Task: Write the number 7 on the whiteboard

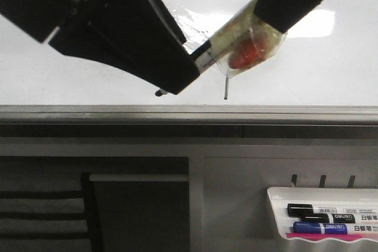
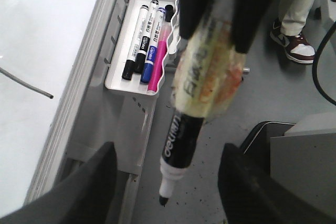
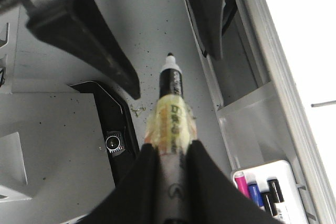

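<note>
The whiteboard (image 1: 88, 81) fills the upper front view, with its grey bottom rail (image 1: 189, 113) below. A thin dark stroke of the number 7 (image 1: 227, 87) shows low on the board; its top is hidden behind the marker's wrap. The stroke also shows in the left wrist view (image 2: 26, 83) and the right wrist view (image 3: 323, 103). My right gripper (image 1: 269, 16) is shut on a black marker (image 3: 170, 85) wrapped in yellowish tape. The marker's uncapped tip (image 1: 159, 92) points down-left, apparently off the board. My left gripper (image 2: 168, 150) is open, with its fingers wide on either side of the marker.
A white tray (image 1: 322, 205) hangs under the rail at the right and holds black, blue and pink markers (image 2: 149, 51). A grey frame with dark shelves stands below the board. A person's shoe (image 2: 294, 43) and a dark box (image 2: 262, 135) are on the floor.
</note>
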Tool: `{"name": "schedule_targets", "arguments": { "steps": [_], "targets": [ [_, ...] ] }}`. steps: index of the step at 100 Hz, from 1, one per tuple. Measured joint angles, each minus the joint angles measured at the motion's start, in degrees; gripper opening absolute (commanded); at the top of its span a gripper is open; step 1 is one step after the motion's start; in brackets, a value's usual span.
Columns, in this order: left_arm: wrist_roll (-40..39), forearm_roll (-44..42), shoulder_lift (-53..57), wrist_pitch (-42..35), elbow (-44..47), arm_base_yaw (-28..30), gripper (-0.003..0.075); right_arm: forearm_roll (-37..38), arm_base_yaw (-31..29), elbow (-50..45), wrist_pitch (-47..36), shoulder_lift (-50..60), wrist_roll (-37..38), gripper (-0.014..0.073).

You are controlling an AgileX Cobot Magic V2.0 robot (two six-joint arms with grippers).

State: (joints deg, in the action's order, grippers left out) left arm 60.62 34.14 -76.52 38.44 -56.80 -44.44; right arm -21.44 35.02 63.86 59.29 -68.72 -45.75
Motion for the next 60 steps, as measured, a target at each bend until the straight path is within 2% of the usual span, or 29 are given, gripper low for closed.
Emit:
{"name": "schedule_targets", "arguments": {
  "steps": [19, 60],
  "targets": [
    [2.8, 3.7, -0.3, -2.6, 0.0, 0.0, 0.0388, 0.0, 0.0, 0.0, -0.5, 0.0, 0.0, -0.0055],
    [4.1, 5.3, -2.1, -2.6, -0.1, 0.0, 0.0232, 0.0, 0.0, 0.0, -2.6, 0.0, 0.0, -0.0055]
  ]
}}
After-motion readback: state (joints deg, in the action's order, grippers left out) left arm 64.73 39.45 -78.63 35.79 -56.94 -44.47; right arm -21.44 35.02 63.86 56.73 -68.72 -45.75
